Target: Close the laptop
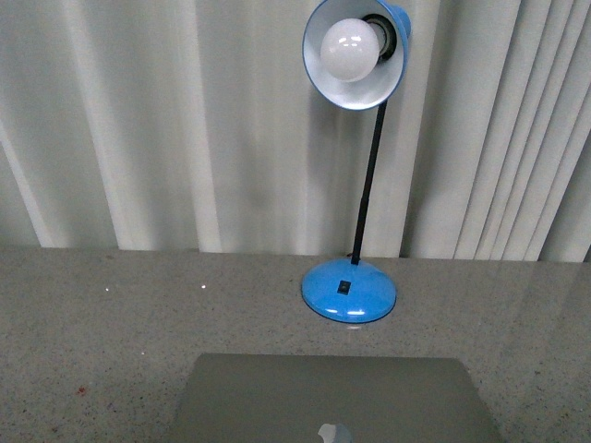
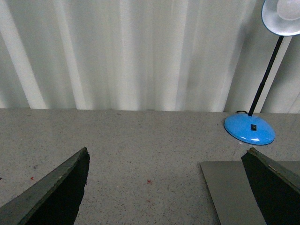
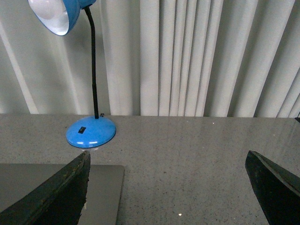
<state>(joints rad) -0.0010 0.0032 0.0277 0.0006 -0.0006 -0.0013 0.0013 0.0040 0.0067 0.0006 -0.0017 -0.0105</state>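
The laptop point(image 1: 332, 406) lies lid-down at the front view's bottom centre on the counter point(image 1: 102, 323), before a blue lamp point(image 1: 351, 286). Both jaws gape wide and empty beside it, not touching it.

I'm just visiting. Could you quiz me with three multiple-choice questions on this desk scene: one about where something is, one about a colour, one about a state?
1. The lamp stands where, relative to the laptop?
A. Behind it
B. On its lid
C. In front of it

2. What colour is the lamp's base?
A. Red
B. Blue
C. Black

3. How is the laptop?
A. Wide open
B. Lid down, flat
C. Standing on edge

Answers: 1 A, the base sits further back on the table. 2 B, base and shade are blue. 3 B, the front view shows a flat grey lid with its logo.
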